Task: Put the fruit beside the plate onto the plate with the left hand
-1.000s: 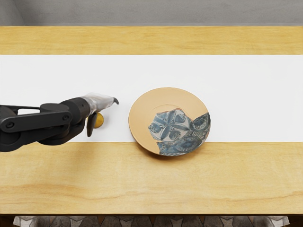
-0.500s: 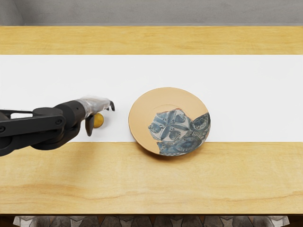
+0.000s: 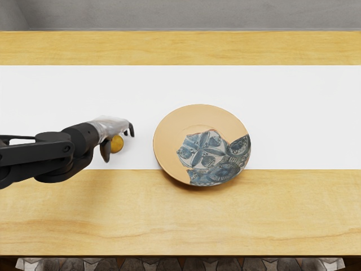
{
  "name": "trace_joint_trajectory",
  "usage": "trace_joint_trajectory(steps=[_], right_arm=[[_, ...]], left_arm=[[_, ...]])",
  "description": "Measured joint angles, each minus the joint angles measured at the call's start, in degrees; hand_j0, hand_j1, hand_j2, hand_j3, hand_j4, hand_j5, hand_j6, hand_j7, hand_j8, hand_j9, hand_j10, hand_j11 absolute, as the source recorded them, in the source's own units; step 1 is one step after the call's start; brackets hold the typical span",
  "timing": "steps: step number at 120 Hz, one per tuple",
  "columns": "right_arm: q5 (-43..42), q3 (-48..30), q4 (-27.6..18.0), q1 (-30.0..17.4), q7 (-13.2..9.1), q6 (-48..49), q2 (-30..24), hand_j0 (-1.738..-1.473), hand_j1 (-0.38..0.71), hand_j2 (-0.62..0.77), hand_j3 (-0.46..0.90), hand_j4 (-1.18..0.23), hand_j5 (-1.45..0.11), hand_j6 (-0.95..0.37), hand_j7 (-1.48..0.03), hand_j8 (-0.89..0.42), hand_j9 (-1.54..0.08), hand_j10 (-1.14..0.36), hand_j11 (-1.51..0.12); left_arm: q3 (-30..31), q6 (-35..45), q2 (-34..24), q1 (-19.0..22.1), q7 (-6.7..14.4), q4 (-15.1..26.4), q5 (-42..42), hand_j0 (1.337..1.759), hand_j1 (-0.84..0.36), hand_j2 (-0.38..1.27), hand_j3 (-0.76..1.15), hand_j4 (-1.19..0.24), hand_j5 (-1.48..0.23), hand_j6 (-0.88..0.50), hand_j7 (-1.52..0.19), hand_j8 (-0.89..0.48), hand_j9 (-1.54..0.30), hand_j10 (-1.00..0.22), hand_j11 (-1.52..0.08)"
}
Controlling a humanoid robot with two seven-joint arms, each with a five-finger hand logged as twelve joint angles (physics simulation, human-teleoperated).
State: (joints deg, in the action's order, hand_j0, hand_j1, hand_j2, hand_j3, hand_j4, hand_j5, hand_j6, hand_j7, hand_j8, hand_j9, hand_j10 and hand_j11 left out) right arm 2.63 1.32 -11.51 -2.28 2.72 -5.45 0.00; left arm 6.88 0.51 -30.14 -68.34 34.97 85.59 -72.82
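Yellow fruit (image 3: 117,144) on white runner (image 3: 254,84), beside plate (image 3: 169,130); left hand (image 3: 113,130) over it, grip unclear.

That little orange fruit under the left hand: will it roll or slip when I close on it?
Likely to roll: the fruit looks small and round, lying on flat white cloth. Probably light, since it is much smaller than the left hand over it. Its smooth-looking skin may slip, so a centred grasp seems wise.
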Motion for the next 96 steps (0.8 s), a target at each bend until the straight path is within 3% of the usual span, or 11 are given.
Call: trace_joint_trajectory(steps=[22, 49, 68, 96], right_arm=[[0.00, 0.00, 0.00, 0.00, 0.00, 0.00, 0.00, -1.658, -0.32, 0.00, 0.00, -0.02, -0.03, -0.02, -0.03, -0.02, -0.03, -0.02, -0.03], [0.00, 0.00, 0.00, 0.00, 0.00, 0.00, 0.00, -1.658, -0.32, 0.00, 0.00, -0.02, -0.03, -0.02, -0.03, -0.02, -0.03, -0.02, -0.03], [0.00, 0.00, 0.00, 0.03, 0.00, 0.00, 0.00, -1.658, -0.32, 0.00, 0.00, -0.02, -0.03, -0.02, -0.03, -0.02, -0.03, -0.02, -0.03], [0.00, -0.01, 0.00, 0.08, 0.00, 0.00, 0.00, -1.658, -0.32, 0.00, 0.00, -0.02, -0.03, -0.02, -0.03, -0.02, -0.03, -0.02, -0.03]], left_arm=[[-0.07, 0.18, -0.05, 0.20, -0.19, -0.25, 0.00, 1.658, -0.14, 0.08, 0.00, -0.42, -0.52, -0.32, -0.52, -0.41, -0.54, -0.41, -0.53], [-0.04, 0.09, -0.09, 0.14, -0.21, -0.25, 0.02, 1.658, -0.26, 0.11, 0.00, -0.53, -0.65, -0.33, -0.50, -0.48, -0.67, -0.51, -0.67], [0.01, -0.29, -0.07, 0.14, -0.06, -0.11, -0.13, 1.653, -0.28, 0.11, 0.00, -0.62, -0.79, -0.25, -0.60, -0.39, -0.81, -0.60, -0.81], [0.02, -0.48, -0.09, 0.14, -0.07, -0.05, -0.12, 1.649, -0.29, 0.11, 0.00, -0.70, -0.90, -0.22, -0.64, -0.33, -0.94, -0.56, -0.95]])
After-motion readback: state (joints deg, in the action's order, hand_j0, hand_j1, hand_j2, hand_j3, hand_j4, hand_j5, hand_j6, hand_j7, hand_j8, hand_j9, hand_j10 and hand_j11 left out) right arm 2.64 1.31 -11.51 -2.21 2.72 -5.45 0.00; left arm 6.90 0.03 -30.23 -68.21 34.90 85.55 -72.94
